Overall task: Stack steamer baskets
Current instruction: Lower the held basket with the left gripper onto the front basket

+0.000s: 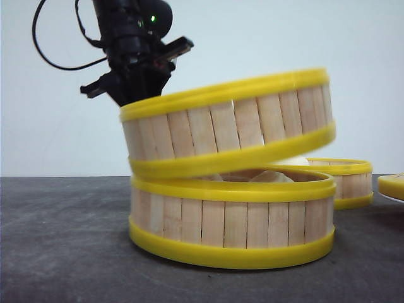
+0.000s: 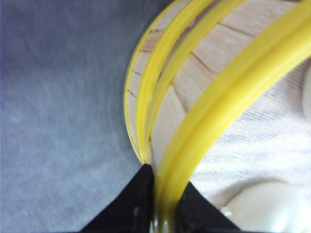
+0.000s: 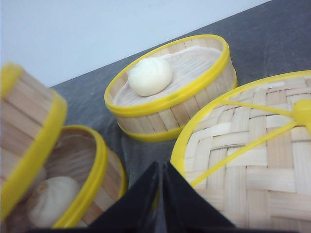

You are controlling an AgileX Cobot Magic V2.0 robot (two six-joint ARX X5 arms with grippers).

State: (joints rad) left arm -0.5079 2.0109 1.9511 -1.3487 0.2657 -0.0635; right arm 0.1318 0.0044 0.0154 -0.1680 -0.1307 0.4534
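Because the left arm grips only one side of the rim, the carried basket hangs tilted over the one below, and the rest follows from that.

Held basket: the upper steamer basket is tipped, its left side low and close on the bottom basket, its right side raised clear.
Left claw: the left claw pinches the upper basket's yellow top rim, one finger outside the wall and one inside, so the far side rides up.
Bottom basket: it stands flat on the dark worktop and has a white bun in it, so the upper one must seat on the rim, not drop inside.
Third basket: it stands apart, farther back on the right, holding a white bun of its own; it looks left for a later turn.
Lid: the woven lid lies near the right claw, likely kept for last.
Right claw: the right claw has its fingers together on nothing, idle above the worktop.
Judgement: the rims are near lined up; levelling before release seems needed, or the basket may slide off.
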